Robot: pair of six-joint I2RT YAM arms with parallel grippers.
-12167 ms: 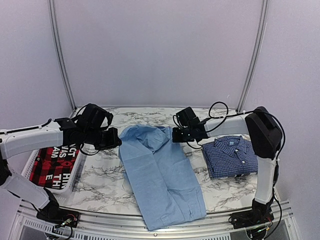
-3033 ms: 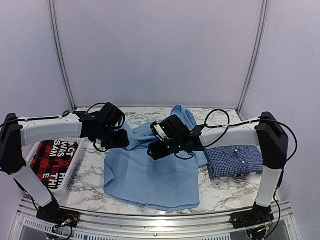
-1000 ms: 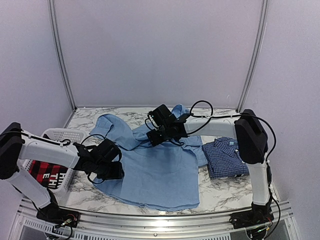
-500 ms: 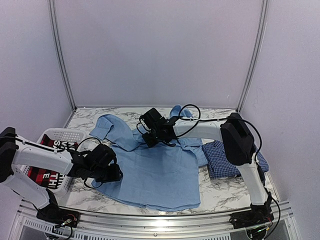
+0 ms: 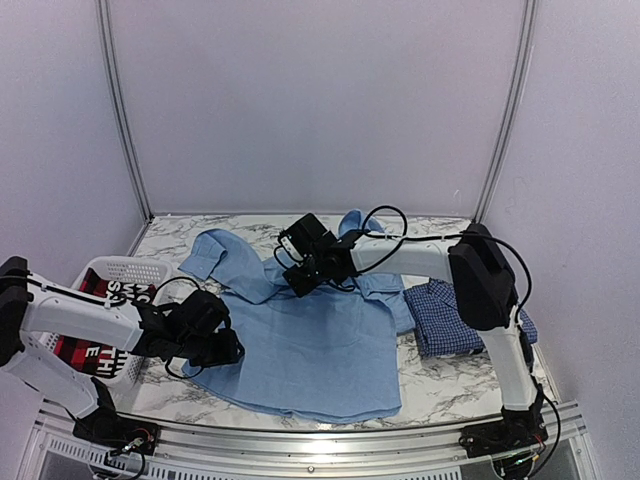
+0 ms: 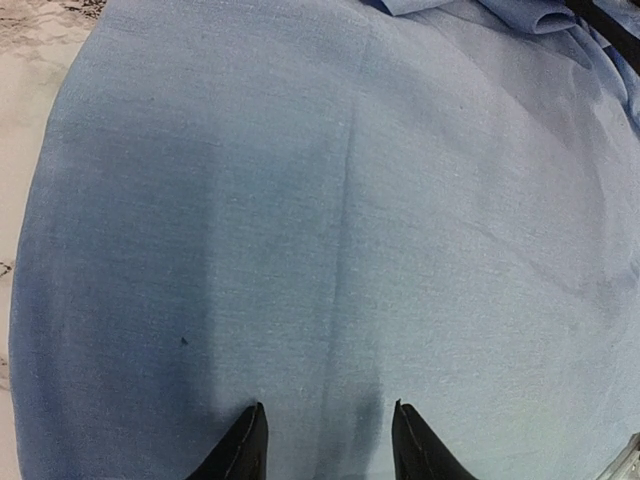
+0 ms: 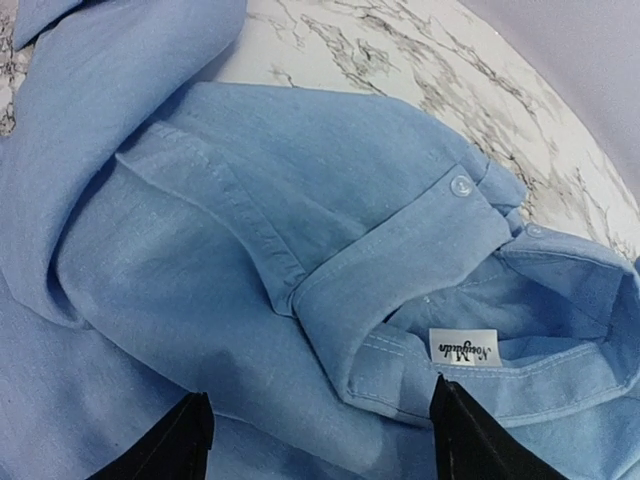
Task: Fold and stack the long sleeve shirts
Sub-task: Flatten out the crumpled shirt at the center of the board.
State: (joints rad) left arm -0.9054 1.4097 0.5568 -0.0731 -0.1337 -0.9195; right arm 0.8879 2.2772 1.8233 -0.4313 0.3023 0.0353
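The light blue shirt (image 5: 320, 340) lies spread out, back up, across the middle of the marble table (image 5: 440, 385), one sleeve (image 5: 215, 250) thrown out to the far left. My left gripper (image 5: 215, 345) rests low over the shirt's near-left edge; in the left wrist view (image 6: 325, 445) its fingers stand apart above flat cloth (image 6: 350, 200), holding nothing. My right gripper (image 5: 300, 270) hovers wide open at the collar; its own view (image 7: 325, 435) shows the collar (image 7: 400, 270) and a white label (image 7: 464, 349). The dark checked shirt (image 5: 440, 320) lies folded at the right.
A white basket (image 5: 115, 272) at the left edge holds a red-and-black garment (image 5: 85, 345) with white letters. The right arm's upright link (image 5: 500, 330) stands in front of the checked shirt. Grey walls close in behind and at both sides.
My right gripper has slid leftwards along the collar area. My left gripper has drawn back a little towards the near-left edge of the shirt. The shirt itself now lies spread on the table, no longer held up by both grippers.
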